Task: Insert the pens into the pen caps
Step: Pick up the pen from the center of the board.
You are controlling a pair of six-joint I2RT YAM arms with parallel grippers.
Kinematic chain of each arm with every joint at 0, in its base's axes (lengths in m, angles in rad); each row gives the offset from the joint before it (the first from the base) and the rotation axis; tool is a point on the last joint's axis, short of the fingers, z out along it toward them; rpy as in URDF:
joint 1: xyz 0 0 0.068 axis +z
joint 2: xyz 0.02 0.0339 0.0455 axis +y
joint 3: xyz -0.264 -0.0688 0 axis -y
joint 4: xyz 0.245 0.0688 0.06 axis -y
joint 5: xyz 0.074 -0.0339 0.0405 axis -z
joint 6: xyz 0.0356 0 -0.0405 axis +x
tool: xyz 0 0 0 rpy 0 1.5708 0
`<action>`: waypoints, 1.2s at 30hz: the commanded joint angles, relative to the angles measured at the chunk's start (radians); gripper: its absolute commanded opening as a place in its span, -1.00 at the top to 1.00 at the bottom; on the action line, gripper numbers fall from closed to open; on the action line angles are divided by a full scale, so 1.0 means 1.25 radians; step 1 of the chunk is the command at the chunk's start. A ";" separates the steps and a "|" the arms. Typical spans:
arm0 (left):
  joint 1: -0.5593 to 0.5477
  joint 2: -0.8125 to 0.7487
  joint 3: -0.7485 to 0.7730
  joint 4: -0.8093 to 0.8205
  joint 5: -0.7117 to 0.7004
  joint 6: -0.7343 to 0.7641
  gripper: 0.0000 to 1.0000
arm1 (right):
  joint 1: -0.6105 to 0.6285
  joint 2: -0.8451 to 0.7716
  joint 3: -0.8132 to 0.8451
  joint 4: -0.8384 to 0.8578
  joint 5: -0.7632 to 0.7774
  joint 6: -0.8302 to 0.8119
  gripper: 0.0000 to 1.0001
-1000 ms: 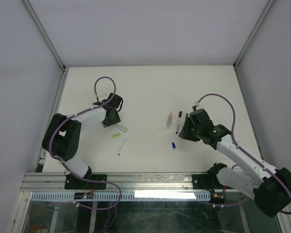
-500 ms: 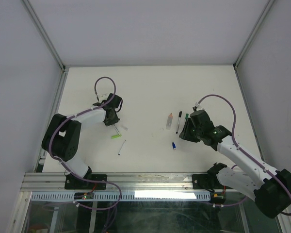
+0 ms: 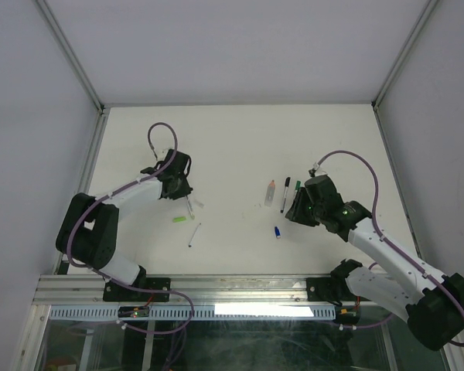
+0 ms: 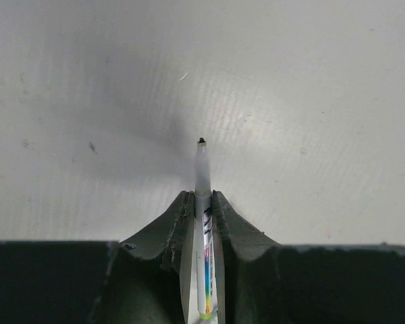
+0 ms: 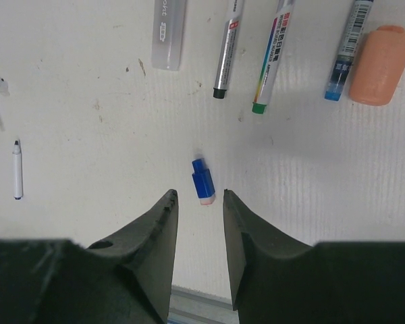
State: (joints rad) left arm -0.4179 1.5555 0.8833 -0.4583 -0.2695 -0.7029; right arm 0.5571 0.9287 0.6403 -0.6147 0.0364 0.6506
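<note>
Left end effector (image 4: 202,202) clamps a pen (image 4: 202,169), well left of the blue cap (image 5: 202,179); right end effector (image 5: 199,202) hovers open just above that cap. Seemingly no pen capped yet.

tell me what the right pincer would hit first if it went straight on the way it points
Most likely the blue cap, lying just ahead of the open right pincer and nearly centred on its line. Its height over the table is unclear, so it might pass above the cap.
</note>
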 commanded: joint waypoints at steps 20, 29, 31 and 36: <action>-0.279 -0.027 0.068 0.140 0.186 -0.131 0.68 | 0.184 0.076 -0.140 0.569 -0.124 0.128 -0.01; -0.335 0.002 0.095 0.155 0.195 -0.154 0.68 | 0.251 0.202 -0.138 0.687 -0.081 0.153 -0.03; -0.342 0.001 0.096 0.158 0.197 -0.156 0.68 | 0.251 0.219 -0.135 0.704 -0.079 0.155 -0.03; -0.352 0.002 0.094 0.158 0.200 -0.158 0.69 | 0.251 0.270 -0.112 0.709 -0.082 0.158 -0.01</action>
State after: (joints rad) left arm -0.8433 1.5642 0.9615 -0.3103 -0.0410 -0.8833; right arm 0.8658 1.2301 0.4599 0.1909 -0.0902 0.8360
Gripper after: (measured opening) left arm 0.160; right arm 0.511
